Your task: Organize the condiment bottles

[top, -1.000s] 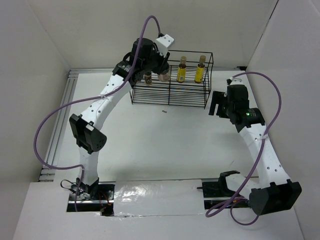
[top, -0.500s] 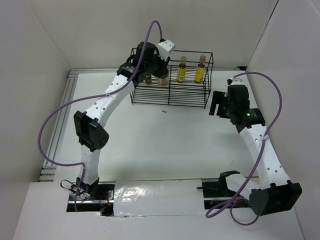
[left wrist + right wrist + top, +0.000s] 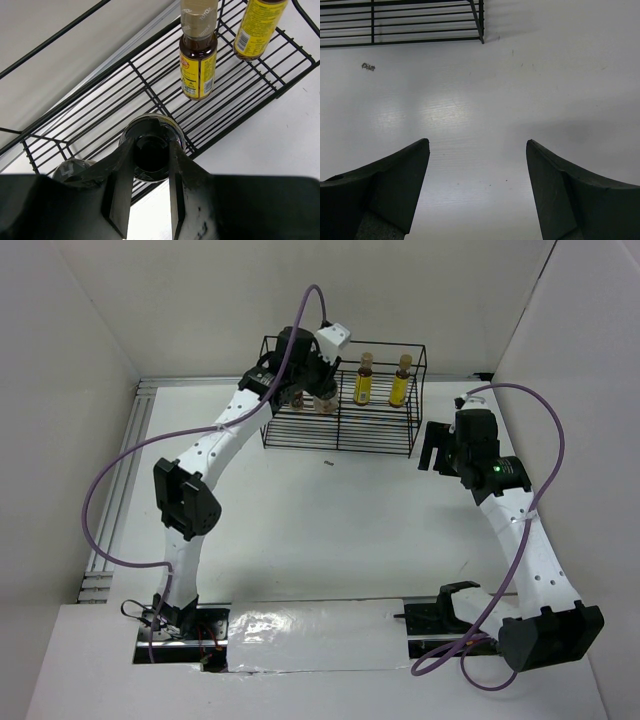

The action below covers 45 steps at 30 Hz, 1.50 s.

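White tabletop (image 3: 330, 530) — left gripper (image 3: 150, 155) clamps dark-lidded jar (image 3: 149, 131) in left half of wire rack (image 3: 372, 430) (right gripper (image 3: 477, 144) spread, well apart).

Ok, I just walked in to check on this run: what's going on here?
The left gripper is shut on a black-lidded jar at the left end of the wire rack. Two yellow bottles stand further along the rack, and a small jar sits beside the held one. The right gripper hangs open over the table beside the rack, holding nothing.
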Each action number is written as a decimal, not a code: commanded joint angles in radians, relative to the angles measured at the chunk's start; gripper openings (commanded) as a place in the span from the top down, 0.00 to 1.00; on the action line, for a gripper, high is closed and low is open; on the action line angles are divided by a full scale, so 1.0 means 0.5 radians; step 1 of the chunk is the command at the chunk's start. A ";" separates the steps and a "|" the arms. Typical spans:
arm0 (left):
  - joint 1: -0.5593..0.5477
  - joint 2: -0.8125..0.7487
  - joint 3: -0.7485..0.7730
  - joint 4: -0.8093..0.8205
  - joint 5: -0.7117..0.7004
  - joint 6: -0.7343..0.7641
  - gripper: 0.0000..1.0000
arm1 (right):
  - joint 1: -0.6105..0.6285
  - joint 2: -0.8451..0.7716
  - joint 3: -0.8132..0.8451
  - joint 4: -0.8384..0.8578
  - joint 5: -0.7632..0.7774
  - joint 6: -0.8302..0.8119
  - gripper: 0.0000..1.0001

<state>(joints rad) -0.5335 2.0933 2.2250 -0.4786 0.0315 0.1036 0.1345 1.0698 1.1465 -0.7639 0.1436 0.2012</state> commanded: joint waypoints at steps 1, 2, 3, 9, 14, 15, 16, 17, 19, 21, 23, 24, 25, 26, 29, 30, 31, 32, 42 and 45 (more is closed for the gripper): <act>0.033 0.038 0.091 0.074 0.044 -0.014 0.87 | -0.017 0.005 0.085 0.012 0.026 0.002 0.15; 0.036 0.041 0.094 0.077 0.054 -0.020 0.80 | -0.014 0.011 0.085 0.012 0.026 0.003 0.15; 0.048 0.047 0.094 0.074 0.066 -0.029 0.74 | -0.017 0.011 0.088 0.012 0.023 0.003 0.15; 0.067 0.069 0.097 0.101 0.103 -0.060 0.72 | -0.014 0.029 0.109 0.003 0.020 0.003 0.14; 0.082 0.084 0.103 0.101 0.155 -0.084 0.66 | -0.014 0.039 0.109 -0.003 0.020 -0.001 0.14; 0.085 0.087 0.103 0.101 0.158 -0.087 0.64 | -0.014 0.036 0.106 -0.003 0.017 -0.004 0.14; 0.082 0.090 0.103 0.113 0.164 -0.087 0.63 | -0.014 0.035 0.106 -0.003 0.020 -0.004 0.14; 0.085 0.096 0.103 0.120 0.161 -0.087 0.63 | -0.014 0.035 0.100 -0.003 0.020 -0.001 0.14; 0.088 0.105 0.106 0.141 0.161 -0.084 0.62 | -0.014 0.036 0.097 0.000 0.013 -0.004 0.14; 0.088 0.121 0.112 0.150 0.158 -0.081 0.58 | -0.014 0.045 0.097 0.000 0.013 -0.001 0.14; 0.091 0.130 0.115 0.163 0.164 -0.075 0.56 | -0.014 0.048 0.097 0.000 0.013 -0.001 0.14; 0.091 0.133 0.118 0.166 0.164 -0.078 0.53 | -0.014 0.045 0.094 0.000 0.016 -0.007 0.14; 0.097 0.139 0.124 0.172 0.161 -0.075 0.51 | -0.011 0.045 0.094 -0.003 0.016 -0.004 0.14; 0.101 0.145 0.127 0.172 0.161 -0.078 0.50 | -0.011 0.045 0.094 0.000 0.016 -0.004 0.14; 0.110 0.151 0.140 0.172 0.167 -0.081 0.46 | -0.014 0.051 0.091 0.000 0.016 -0.010 0.14; 0.116 0.148 0.137 0.175 0.164 -0.084 0.44 | -0.014 0.054 0.091 0.000 0.013 -0.013 0.14; 0.119 0.154 0.137 0.175 0.167 -0.087 0.44 | -0.011 0.057 0.091 0.000 0.007 -0.013 0.14; 0.122 0.154 0.140 0.175 0.167 -0.087 0.42 | -0.014 0.060 0.088 0.006 0.004 -0.013 0.14; 0.125 0.133 0.170 0.193 0.189 -0.081 0.18 | -0.011 0.072 0.091 0.009 -0.008 -0.019 0.14; 0.128 0.115 0.180 0.211 0.204 -0.081 0.12 | -0.011 0.069 0.088 0.009 -0.014 -0.016 0.14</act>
<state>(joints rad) -0.4744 2.1574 2.2635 -0.4137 0.1112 0.0723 0.1345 1.1049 1.1557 -0.7658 0.1413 0.2001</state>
